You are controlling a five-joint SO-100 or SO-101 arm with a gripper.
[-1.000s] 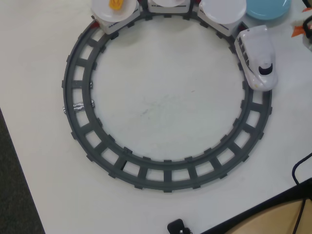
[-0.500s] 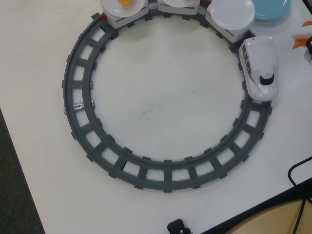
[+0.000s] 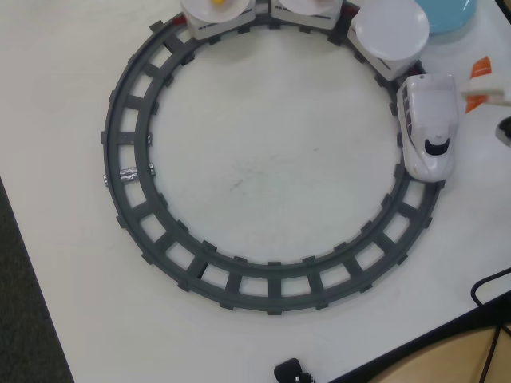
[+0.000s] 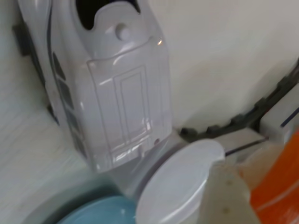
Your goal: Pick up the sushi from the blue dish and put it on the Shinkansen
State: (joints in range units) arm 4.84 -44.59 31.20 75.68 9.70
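The white Shinkansen [image 3: 429, 124] stands on the right side of the grey ring track [image 3: 239, 279]. The car behind it carries an empty round white plate [image 3: 391, 30]. The blue dish [image 3: 449, 12] is cut off by the top right edge. My gripper [image 3: 483, 86] is just right of the train's head, shut on the orange salmon sushi [image 3: 481, 67]. In the wrist view the sushi [image 4: 280, 186] sits beside a white finger [image 4: 229, 196], above and next to the white plate [image 4: 180, 182]. The Shinkansen [image 4: 117, 84] and the blue dish [image 4: 98, 212] also show there.
Two more cars with white plates stand at the top of the track; one [image 3: 217, 6] carries a yellow piece. A black cable [image 3: 487, 287] lies near the table's lower right edge. A small black object [image 3: 291, 371] sits at the bottom edge.
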